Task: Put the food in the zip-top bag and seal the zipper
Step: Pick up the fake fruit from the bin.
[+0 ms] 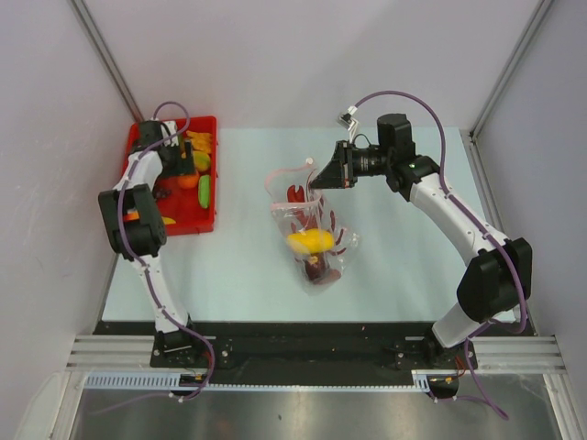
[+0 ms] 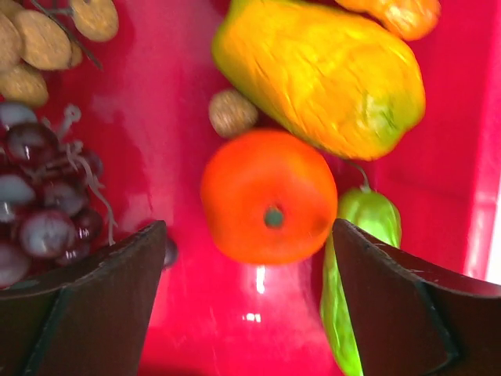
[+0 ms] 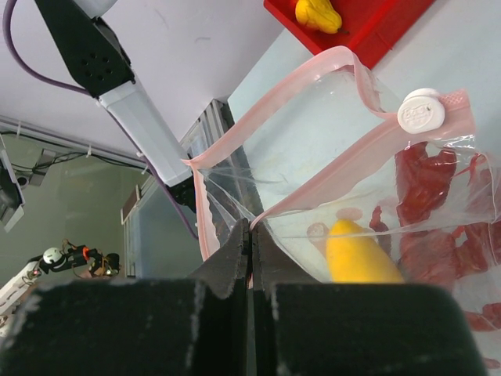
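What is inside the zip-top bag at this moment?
A yellow toy fruit shows through the clear zip-top bag. A dark piece sits beside it; the bag's red print blurs what it is.

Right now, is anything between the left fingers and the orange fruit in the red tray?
Nothing visible blocks it. The left fingers are open, and the orange fruit lies straight ahead, in line with the gap between them. The green pepper crowds one finger, and the grapes lie near the other.
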Robot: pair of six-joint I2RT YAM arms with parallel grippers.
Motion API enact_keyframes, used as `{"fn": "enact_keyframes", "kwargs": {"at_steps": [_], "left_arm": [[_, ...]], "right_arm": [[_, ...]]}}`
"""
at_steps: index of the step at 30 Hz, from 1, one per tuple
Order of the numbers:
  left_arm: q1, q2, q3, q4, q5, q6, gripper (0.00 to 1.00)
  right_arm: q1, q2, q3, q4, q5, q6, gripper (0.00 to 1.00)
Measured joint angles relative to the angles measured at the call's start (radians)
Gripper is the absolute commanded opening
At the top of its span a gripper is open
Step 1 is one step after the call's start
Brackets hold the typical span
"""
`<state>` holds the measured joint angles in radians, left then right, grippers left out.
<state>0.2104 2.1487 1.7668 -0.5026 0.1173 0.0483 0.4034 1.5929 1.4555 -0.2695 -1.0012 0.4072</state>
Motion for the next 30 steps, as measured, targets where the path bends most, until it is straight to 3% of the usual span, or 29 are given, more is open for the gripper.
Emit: {"fn": "enact_keyframes", "kwargs": {"at_steps": [8, 11, 12, 15, 18, 25, 30], "left_arm": [[0.000, 0.087, 0.070, 0.016, -0.010, -0.003, 0.88], [0.000, 0.101, 0.070, 0.010, -0.009, -0.002, 0.80], [0.000, 0.103, 0.070, 0.005, -0.008, -0.001, 0.70], [0.002, 0.100, 0.070, -0.007, 0.010, 0.005, 0.52], [0.004, 0.074, 0.064, -0.036, 0.040, 0.005, 0.50], [-0.024, -0.240, 0.015, -0.084, 0.214, 0.001, 0.52], [-0.246, -0.516, 0.016, -0.081, 0.367, -0.006, 0.55]], "right_arm": [[0.000, 0.000, 0.000, 0.000, 0.003, 0.001, 0.00], [0.000, 0.000, 0.000, 0.000, 0.007, 0.002, 0.00], [0.000, 0.000, 0.000, -0.001, 0.009, 0.002, 0.00], [0.001, 0.000, 0.000, 0.000, 0.010, 0.002, 0.00], [0.001, 0.000, 0.000, -0.001, 0.010, 0.002, 0.00], [0.001, 0.000, 0.000, -0.005, 0.010, -0.002, 0.00], [0.005, 0.000, 0.000, -0.005, 0.010, -0.009, 0.00]]}}
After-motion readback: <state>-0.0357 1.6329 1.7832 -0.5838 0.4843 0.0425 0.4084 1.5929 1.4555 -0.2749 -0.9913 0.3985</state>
